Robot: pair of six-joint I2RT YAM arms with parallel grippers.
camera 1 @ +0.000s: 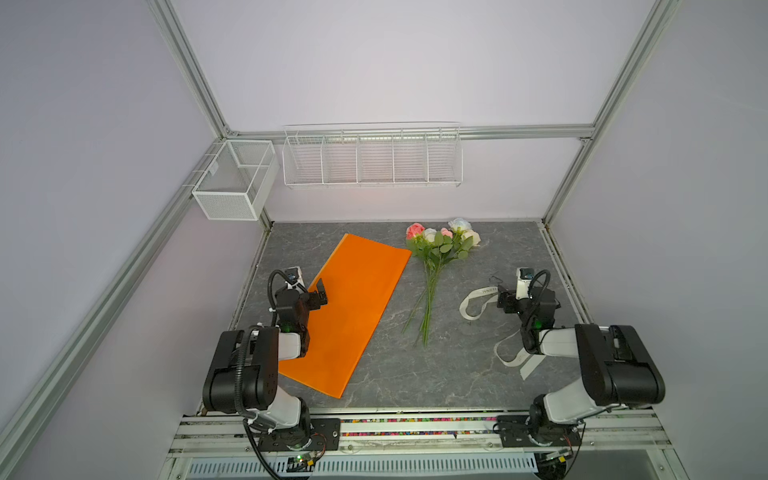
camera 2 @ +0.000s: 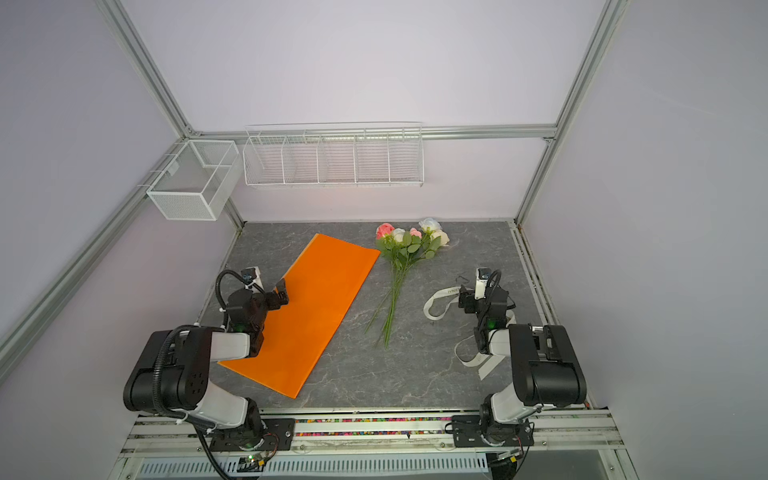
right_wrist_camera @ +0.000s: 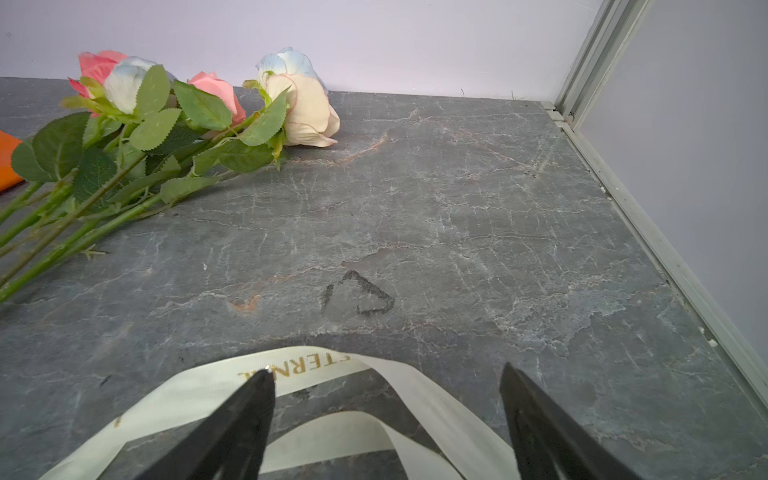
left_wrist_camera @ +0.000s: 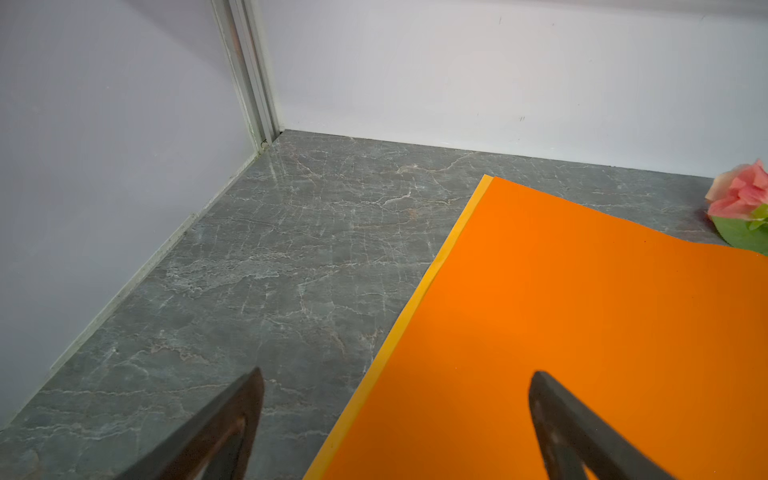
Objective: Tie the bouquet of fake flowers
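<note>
Bouquet of fake flowers (camera 1: 437, 253), thin-stemmed, seemingly fabric

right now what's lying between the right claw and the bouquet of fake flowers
In both top views a loop of the cream ribbon lies by the right claw, then bare tabletop up to the bouquet of fake flowers.

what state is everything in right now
bouquet of fake flowers, lying on the table, untied, stems splayed
ribbon, loose and looped on the table, tied around nothing
orange paper sheet, lying flat
left gripper, open, empty, over the paper's edge
right gripper, open, empty, over the ribbon
</note>
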